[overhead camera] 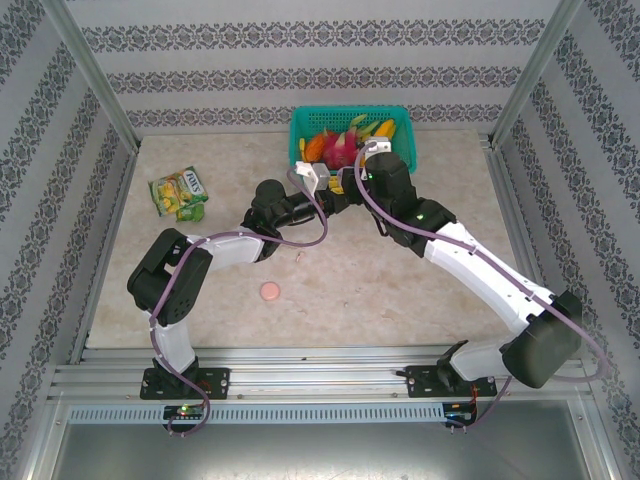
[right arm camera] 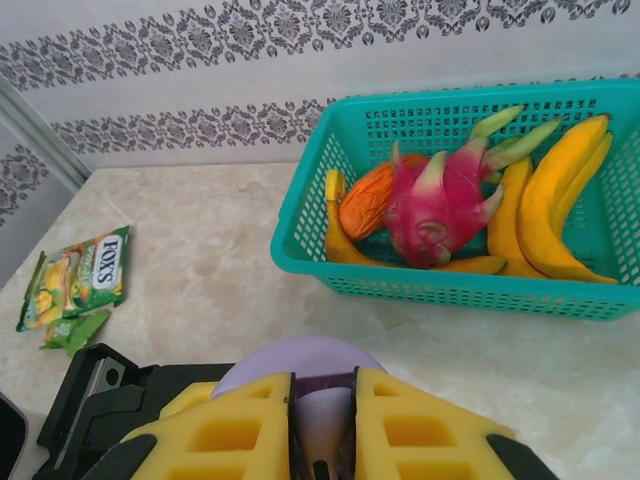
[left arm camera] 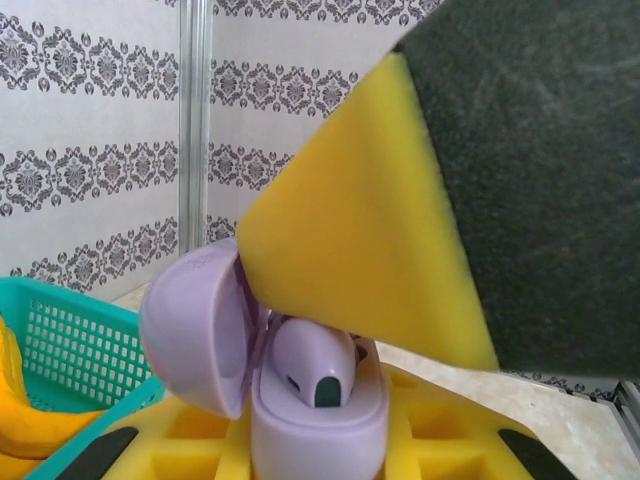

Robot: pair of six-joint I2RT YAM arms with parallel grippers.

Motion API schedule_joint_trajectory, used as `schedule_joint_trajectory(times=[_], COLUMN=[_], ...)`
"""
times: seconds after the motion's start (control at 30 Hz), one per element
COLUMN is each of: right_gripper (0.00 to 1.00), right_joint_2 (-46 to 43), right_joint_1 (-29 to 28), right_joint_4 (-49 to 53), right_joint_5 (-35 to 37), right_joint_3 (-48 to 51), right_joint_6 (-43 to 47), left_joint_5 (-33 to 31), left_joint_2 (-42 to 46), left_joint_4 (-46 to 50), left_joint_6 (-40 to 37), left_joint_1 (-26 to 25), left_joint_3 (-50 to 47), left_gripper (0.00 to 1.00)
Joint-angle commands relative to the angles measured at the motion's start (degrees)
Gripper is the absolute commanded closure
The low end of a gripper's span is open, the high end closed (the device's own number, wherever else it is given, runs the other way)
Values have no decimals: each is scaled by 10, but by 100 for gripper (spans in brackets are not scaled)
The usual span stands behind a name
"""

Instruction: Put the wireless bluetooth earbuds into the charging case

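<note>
Top view: both arms reach in to mid-frame, just below the teal basket [overhead camera: 400, 112], and their heads meet there over the marble-look table [overhead camera: 400, 290].

Left gripper [left arm camera: 318, 455]: narrow, with its yellow foam pads on either side of the lilac charging case [left arm camera: 320, 430] at the bottom centre of the left wrist view. The case is open, and its lid [left arm camera: 190, 330] is swung up to the left.

Lilac earbud [left arm camera: 310, 362]: sits in the case's hollow, dark tip facing the camera. A big yellow-and-dark foam finger slants down from the upper right and covers the top of the bud.

Right gripper [right arm camera: 322, 385]: pads nearly together at the bottom centre of the right wrist view, with a lilac piece pinched in the slit between them, most likely the bud. The round lilac lid shows just behind the pads.

Round pink case [overhead camera: 270, 291]: lies closed on the table, lower left of centre, well apart from both grippers.

Basket contents: dragon fruit [right arm camera: 435, 205], bananas [right arm camera: 560, 200] and an orange fruit [right arm camera: 370, 200].

FOX'S candy packet [right arm camera: 75, 275]: lies flat at the left of the table.
</note>
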State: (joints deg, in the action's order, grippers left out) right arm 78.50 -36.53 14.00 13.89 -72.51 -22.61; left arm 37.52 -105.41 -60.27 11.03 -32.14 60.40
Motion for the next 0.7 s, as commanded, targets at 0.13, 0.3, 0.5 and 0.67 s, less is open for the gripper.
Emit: schedule_joint_trajectory(times=[0.13,0.3,0.5,0.67], right_gripper=[73,55,42,35], right_joint_2=[7,-14,-55,-83], right_joint_1=[-8,25,67,94], right_joint_4=[28,22,-10,-5], right_joint_5=[-7,-56,-133,-154], right_joint_3=[-17,-27,-25,-30], right_joint_6=[2,-43,-94,-109], left_joint_5=[14,15,13,14], left_joint_2=[1,1,0,-3], left_joint_4=[-24,-24,-25,-26], left_joint_6=[4,4,2,2], left_joint_1=[-8,-8,-8,-8], left_joint_3=[12,11,7,6], left_gripper=[100,100,100,100])
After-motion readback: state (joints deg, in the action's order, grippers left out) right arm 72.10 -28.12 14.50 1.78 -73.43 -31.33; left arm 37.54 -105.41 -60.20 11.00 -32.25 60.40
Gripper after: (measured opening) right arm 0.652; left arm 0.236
